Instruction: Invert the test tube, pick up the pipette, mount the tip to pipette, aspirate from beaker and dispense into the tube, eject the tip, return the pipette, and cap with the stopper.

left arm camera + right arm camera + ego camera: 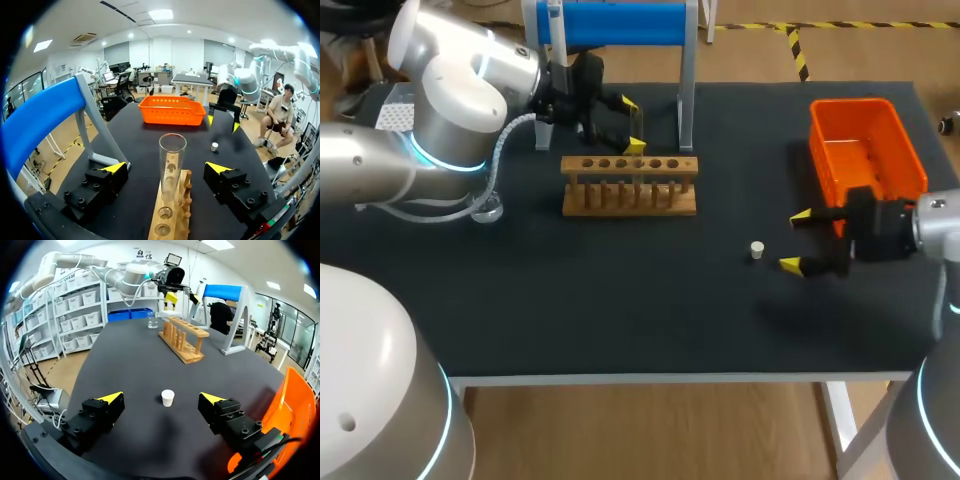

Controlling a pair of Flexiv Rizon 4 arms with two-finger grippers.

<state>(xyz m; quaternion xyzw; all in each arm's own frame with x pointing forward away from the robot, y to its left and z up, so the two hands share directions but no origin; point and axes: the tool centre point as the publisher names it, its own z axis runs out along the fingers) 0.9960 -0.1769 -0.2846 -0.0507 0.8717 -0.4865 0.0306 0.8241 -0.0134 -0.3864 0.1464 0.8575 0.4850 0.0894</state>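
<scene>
Inversion looks done: test tube (172, 150) stands mouth-up in rack (630, 185) at 12 o'clock on the bench (620, 300), ungripped inside the wide left end effector (167, 167). The right end effector (796, 240) is wide too, stopper (757, 249) at its 9 o'clock; only capping remains.

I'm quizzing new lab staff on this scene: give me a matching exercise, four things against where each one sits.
1. test tube
2. stopper
3. orange bin
4. beaker

a. on the table ahead of the open right hand
b. beside the left arm
c. upright in the wooden rack
d. at the table's right side

Pairs: 1-c, 2-a, 3-d, 4-b
</scene>
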